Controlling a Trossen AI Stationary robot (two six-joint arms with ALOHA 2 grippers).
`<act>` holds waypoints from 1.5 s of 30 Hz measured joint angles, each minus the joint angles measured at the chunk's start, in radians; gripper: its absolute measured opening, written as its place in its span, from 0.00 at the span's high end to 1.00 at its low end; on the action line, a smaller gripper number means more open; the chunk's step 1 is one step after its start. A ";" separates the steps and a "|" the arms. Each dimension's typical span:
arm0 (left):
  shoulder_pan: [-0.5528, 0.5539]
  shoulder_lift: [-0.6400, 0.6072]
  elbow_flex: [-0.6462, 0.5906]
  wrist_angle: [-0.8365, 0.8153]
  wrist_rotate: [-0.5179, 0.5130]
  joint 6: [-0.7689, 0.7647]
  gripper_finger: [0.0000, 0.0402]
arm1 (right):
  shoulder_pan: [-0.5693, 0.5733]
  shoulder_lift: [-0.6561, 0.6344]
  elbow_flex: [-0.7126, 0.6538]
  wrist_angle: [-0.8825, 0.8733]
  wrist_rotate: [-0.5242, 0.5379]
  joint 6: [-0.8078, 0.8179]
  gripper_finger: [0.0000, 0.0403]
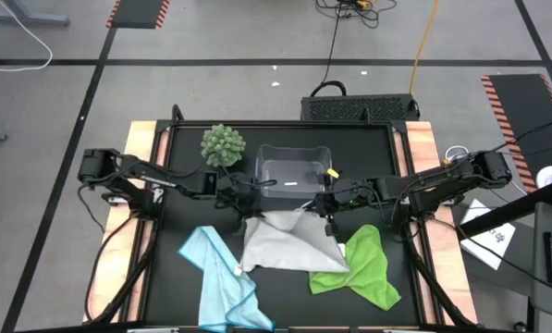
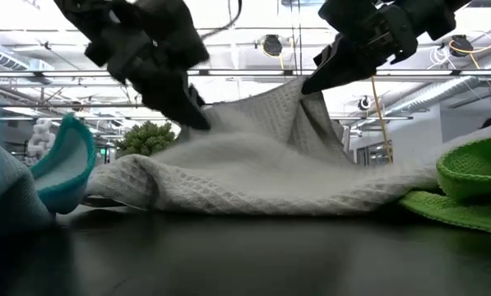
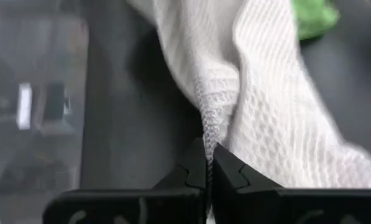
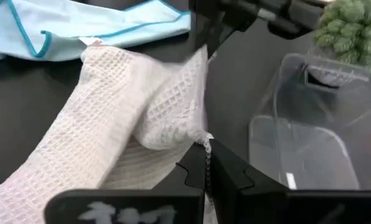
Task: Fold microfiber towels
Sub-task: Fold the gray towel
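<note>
White towel (image 1: 280, 245) hangs lifted by two corners, left pincer (image 3: 208, 177) and right pincer (image 4: 207, 163) each clenched on one; seemingly nothing folded yet, blue towel (image 1: 222, 282) and green towel (image 1: 363, 268) untouched.

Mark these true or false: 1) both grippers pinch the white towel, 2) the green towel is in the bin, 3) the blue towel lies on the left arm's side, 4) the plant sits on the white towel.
1) True: the left gripper and the right gripper are each shut on an edge of the white towel.
2) False: the green towel lies on the table; nothing shows in the bin.
3) True: the blue towel lies on the left arm's side of the white one.
4) False: the plant stands on the table beside the bin, apart from the towel.
</note>
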 joint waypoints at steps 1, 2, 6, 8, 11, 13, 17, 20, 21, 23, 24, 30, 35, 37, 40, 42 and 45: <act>0.005 0.009 -0.001 -0.006 0.000 -0.001 1.00 | 0.000 0.000 0.000 -0.002 0.000 0.004 1.00; 0.012 0.017 -0.001 0.004 0.000 -0.004 1.00 | 0.000 0.000 0.000 -0.006 0.001 0.008 1.00; 0.037 0.041 0.000 -0.009 -0.004 -0.012 0.99 | -0.006 0.000 0.000 -0.026 0.001 0.021 1.00; 0.047 0.049 0.001 -0.008 -0.004 -0.014 1.00 | -0.011 0.000 0.000 -0.031 0.002 0.026 1.00; 0.055 0.049 0.001 -0.013 -0.005 -0.018 0.98 | -0.014 0.000 0.000 -0.033 0.003 0.026 1.00; 0.058 0.049 0.001 -0.022 -0.010 -0.019 0.95 | -0.018 0.000 0.000 -0.032 0.002 0.028 0.99; 0.058 0.044 0.000 -0.034 -0.027 -0.013 0.89 | -0.018 0.000 0.000 -0.032 -0.002 0.051 0.95; 0.058 0.044 0.000 -0.044 -0.051 -0.007 0.84 | -0.018 0.000 0.000 -0.032 -0.004 0.053 0.89; 0.058 0.044 0.000 -0.044 -0.061 -0.007 0.82 | -0.018 0.000 0.000 -0.032 -0.004 0.053 0.87; 0.058 0.044 0.000 -0.049 -0.078 -0.005 0.78 | -0.018 0.000 0.000 -0.032 -0.002 0.057 0.81; 0.058 0.044 0.000 -0.056 -0.085 -0.005 0.77 | -0.020 0.000 0.000 -0.032 0.001 0.062 0.79; 0.045 0.044 0.000 -0.085 -0.053 -0.021 0.67 | -0.036 0.000 0.000 -0.032 0.018 0.090 0.64; -0.004 0.044 0.000 -0.112 -0.005 -0.053 0.63 | -0.034 0.012 0.000 -0.013 -0.107 0.150 0.61; -0.030 0.044 0.000 -0.112 -0.004 -0.066 0.63 | -0.034 0.030 0.000 -0.007 -0.151 0.181 0.61; -0.064 0.044 0.000 -0.114 -0.006 -0.082 0.63 | -0.034 0.091 0.000 0.044 -0.217 0.216 0.61; -0.086 0.044 0.000 -0.108 -0.029 -0.094 0.63 | -0.034 0.145 -0.001 0.100 -0.245 0.239 0.61; -0.114 0.044 0.000 -0.098 -0.072 -0.103 0.63 | -0.037 0.224 -0.001 0.159 -0.296 0.306 0.61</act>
